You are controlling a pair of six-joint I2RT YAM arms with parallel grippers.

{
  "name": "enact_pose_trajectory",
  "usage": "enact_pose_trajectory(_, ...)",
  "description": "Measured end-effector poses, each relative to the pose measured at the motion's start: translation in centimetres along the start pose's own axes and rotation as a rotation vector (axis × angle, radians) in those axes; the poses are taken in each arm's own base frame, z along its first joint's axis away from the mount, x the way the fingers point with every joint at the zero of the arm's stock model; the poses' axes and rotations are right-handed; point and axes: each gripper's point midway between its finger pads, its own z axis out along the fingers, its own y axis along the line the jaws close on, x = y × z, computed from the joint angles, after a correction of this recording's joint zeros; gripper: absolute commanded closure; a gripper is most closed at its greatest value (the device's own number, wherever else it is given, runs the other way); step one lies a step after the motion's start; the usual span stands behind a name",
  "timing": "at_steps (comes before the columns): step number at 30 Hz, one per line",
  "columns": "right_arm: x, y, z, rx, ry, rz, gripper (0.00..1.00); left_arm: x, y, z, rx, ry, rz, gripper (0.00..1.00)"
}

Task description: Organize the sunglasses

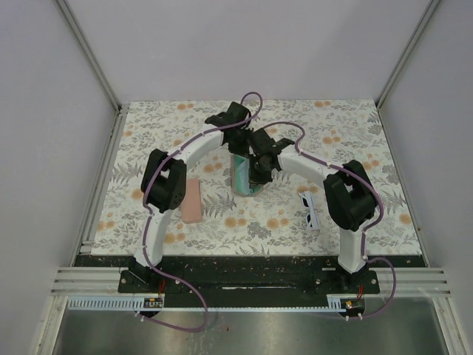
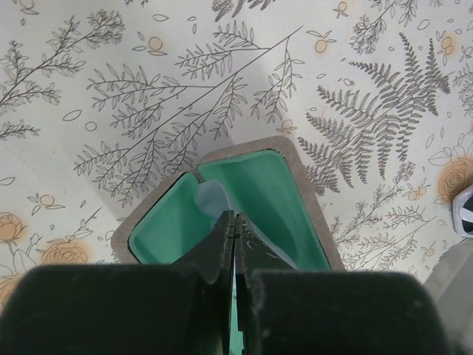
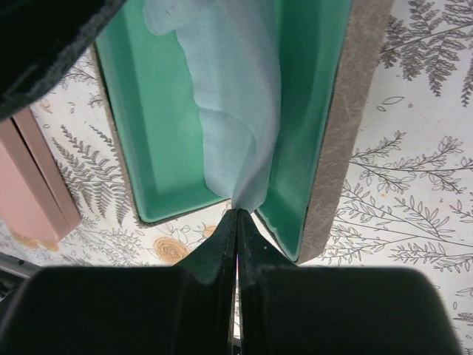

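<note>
One pair of sunglasses [image 1: 310, 209], white-framed with dark lenses, lies on the floral mat beside the right arm; its edge shows in the left wrist view [image 2: 465, 211]. At the mat's middle stands an open tan case [image 1: 241, 176] with green lining [image 2: 266, 192] [image 3: 148, 111]. A light blue cloth [image 3: 236, 103] [image 2: 209, 201] stretches over the lining. My right gripper [image 3: 238, 213] [image 1: 258, 177] is shut on the cloth's near end. My left gripper [image 2: 234, 218] [image 1: 242, 154] is shut at the far end, with cloth showing on both sides of its tips.
A closed pink case [image 1: 192, 200] [image 3: 33, 185] lies left of the open case, near the left arm's elbow. White walls with metal rails enclose the mat [image 1: 185, 118] on three sides. Both arms arch inward and meet over the centre.
</note>
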Motion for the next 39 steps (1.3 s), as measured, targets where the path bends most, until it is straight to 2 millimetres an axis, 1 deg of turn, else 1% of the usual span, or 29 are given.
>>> enact_pose_trajectory(7, 0.6, -1.5, 0.4, 0.039, 0.011, 0.008, 1.00, -0.4, -1.3, 1.1, 0.016, -0.009, 0.023, 1.00)
enact_pose_trajectory(12, 0.6, -2.6, 0.3, 0.064, 0.005, 0.017, 1.00, -0.3, -2.0, 1.8, 0.022, -0.010, 0.036, 1.00)
enact_pose_trajectory(20, -0.1, -4.3, -0.3, 0.082, -0.008, 0.041, 1.00, -0.7, -2.4, 2.8, 0.023, -0.031, 0.043, 1.00)
enact_pose_trajectory(27, -0.1, -5.4, -0.1, 0.104, -0.009, 0.039, 1.00, 0.0, -2.5, 4.3, 0.020, -0.016, 0.042, 1.00)
enact_pose_trajectory(31, -0.2, -6.2, -0.1, 0.119, -0.008, 0.043, 1.00, 0.2, -2.8, 4.6, 0.020, -0.013, 0.048, 1.00)
enact_pose_trajectory(35, -0.4, -7.2, 0.0, 0.146, -0.015, 0.040, 0.99, 0.1, -3.2, 4.8, 0.026, -0.020, 0.055, 1.00)
enact_pose_trajectory(39, -0.1, -7.8, 0.3, 0.159, -0.014, 0.037, 0.94, -0.2, -3.8, 5.2, 0.034, -0.029, 0.064, 1.00)
